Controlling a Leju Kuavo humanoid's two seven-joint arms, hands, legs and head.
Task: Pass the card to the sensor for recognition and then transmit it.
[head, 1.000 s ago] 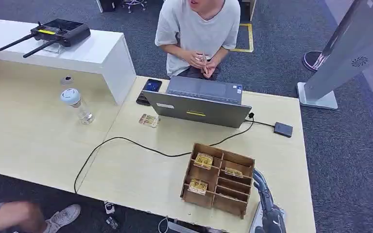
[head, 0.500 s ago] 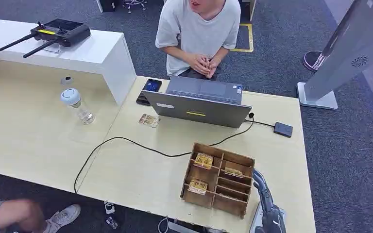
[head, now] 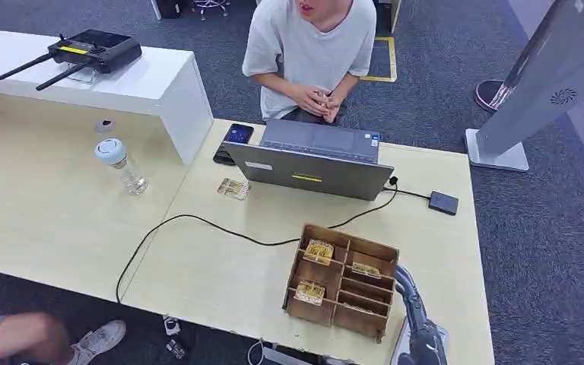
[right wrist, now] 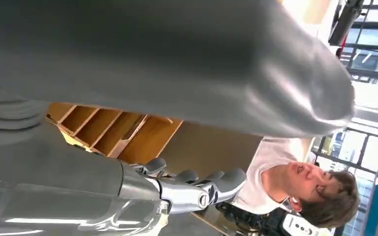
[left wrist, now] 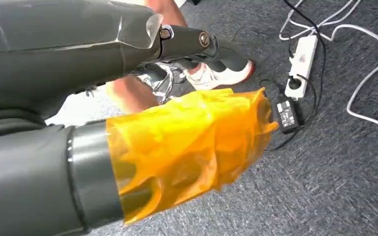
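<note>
Right hand [head: 414, 319] being held empty beside the wooden box [head: 341, 280], fingers apart, cards [head: 318, 252] being kept in its compartments, left hand [left wrist: 177, 147] being hung over carpet — grip impossible to tell, sensor [head: 443, 203] lying beside the laptop [head: 312, 161]

The robot's left hand [left wrist: 142, 123] has a smooth grey cover, dark fingers jointed with small brass-coloured screws, and a thumb wrapped in crinkled amber film, perhaps tape. The right hand [right wrist: 177, 189] has silver, segmented fingers with grey pads.
</note>
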